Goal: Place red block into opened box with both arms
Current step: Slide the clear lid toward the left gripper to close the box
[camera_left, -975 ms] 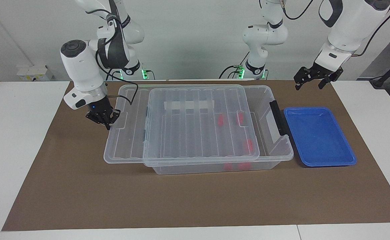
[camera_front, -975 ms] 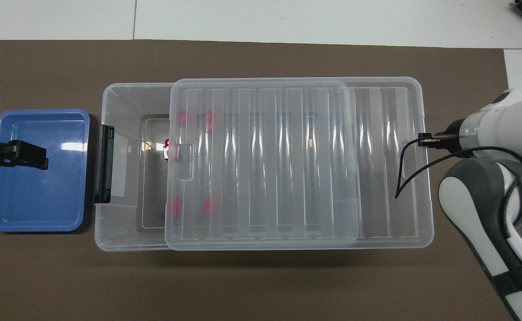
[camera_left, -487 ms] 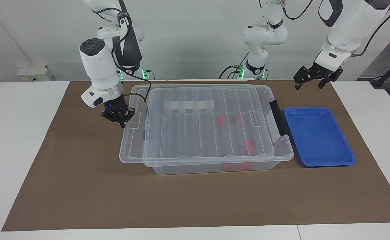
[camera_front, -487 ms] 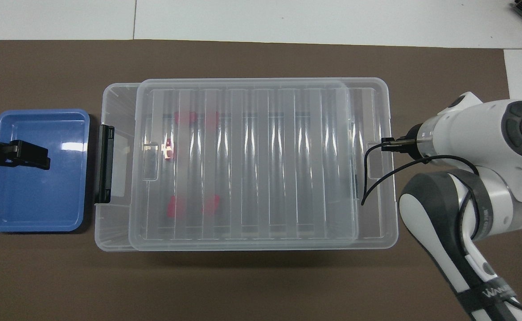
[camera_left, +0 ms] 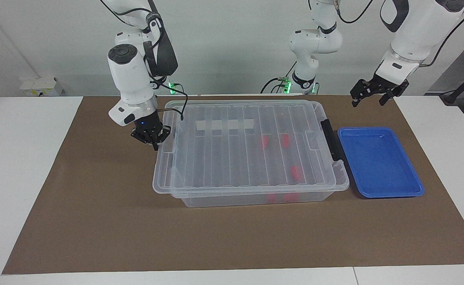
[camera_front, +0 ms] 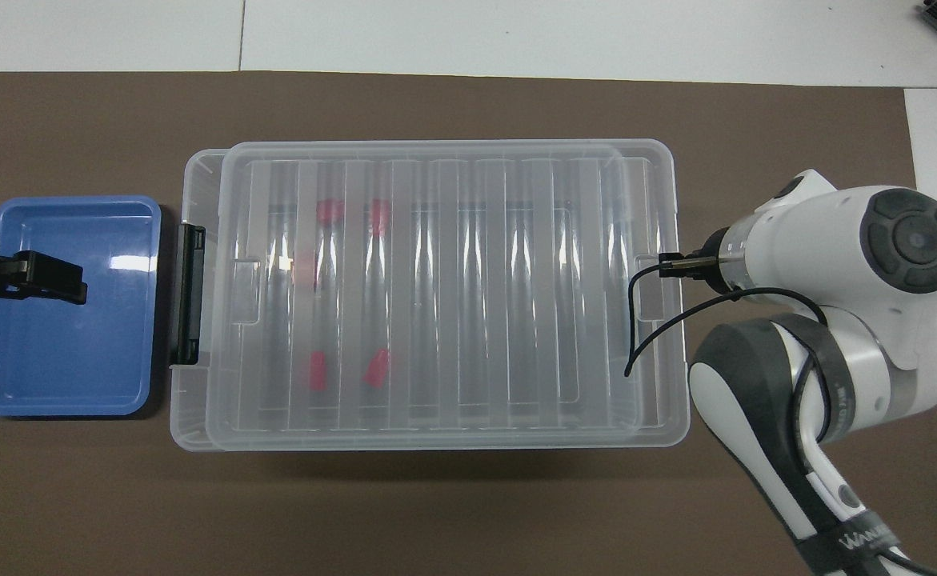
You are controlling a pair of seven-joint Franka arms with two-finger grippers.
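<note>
Slid nearly shut by the closed right claw [camera_left: 155,145], lid [camera_left: 239,146] covers box [camera_left: 255,200]; left claw [camera_left: 368,96] wide above blue tray [camera_left: 378,190].

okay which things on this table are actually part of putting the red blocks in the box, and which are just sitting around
Part of the job:
box
lid, pushed at its end by the shut right hand
red blocks inside
open left hand, waiting over the mat

Just sitting around:
blue tray
brown mat

Lid [camera_left: 239,150] on box [camera_left: 255,198], blocks [camera_left: 296,173] seemingly inside, tray [camera_left: 378,162] beside box toward left arm's end
</note>
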